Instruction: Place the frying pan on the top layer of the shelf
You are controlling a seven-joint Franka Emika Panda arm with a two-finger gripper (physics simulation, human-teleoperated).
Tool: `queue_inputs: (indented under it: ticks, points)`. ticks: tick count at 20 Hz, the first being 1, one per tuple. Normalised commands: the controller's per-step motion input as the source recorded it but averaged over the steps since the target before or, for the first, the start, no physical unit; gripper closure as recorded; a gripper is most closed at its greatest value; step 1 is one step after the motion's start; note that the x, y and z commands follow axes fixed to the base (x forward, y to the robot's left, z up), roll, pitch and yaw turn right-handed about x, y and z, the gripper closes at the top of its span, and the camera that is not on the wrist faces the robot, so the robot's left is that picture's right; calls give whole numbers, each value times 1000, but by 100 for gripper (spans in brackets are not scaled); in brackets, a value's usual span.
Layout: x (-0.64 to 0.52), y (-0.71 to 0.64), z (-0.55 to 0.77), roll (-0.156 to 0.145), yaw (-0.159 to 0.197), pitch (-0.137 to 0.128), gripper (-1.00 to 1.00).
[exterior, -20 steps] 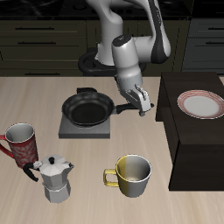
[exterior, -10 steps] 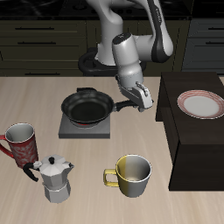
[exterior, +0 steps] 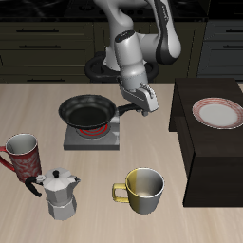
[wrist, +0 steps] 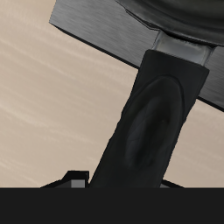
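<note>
Frying pan (exterior: 87,114) is a round, shallow black thing with a long straight handle, and right now it's up off the grey square burner plate (exterior: 93,138), hanging over it with the red coil peeking out underneath. The gripper (exterior: 144,107) has the handle end pinched between its fingers, so it's closed on the pan. Compared to a second ago, the pan sat lower and flatter on the burner; now it's higher and slid a bit away from the shelf (exterior: 214,142). That shelf is a big dark boxy unit with a flat top, and a red-rimmed plate (exterior: 219,113) lies on it. The wrist cam mostly shows the smooth matte handle (wrist: 149,114) over pale wood grain; the fingertips themselves are lost in a dark band, hard to make out.
</note>
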Motion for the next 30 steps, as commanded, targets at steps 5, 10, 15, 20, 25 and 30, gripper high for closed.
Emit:
queue_inputs:
  ticks: [5,10,15,20,25,30]
  points:
    - [16,-119,34,2,98,83,100]
    - [43,-105,102,12,182,97,100]
    - [-55,-196,385,-2,171,23,100]
    - [-11,-312,418,-51,159,-2,100]
    - [33,-144,252,18,129,50,100]
    - [115,-201,205,-53,161,22,100]
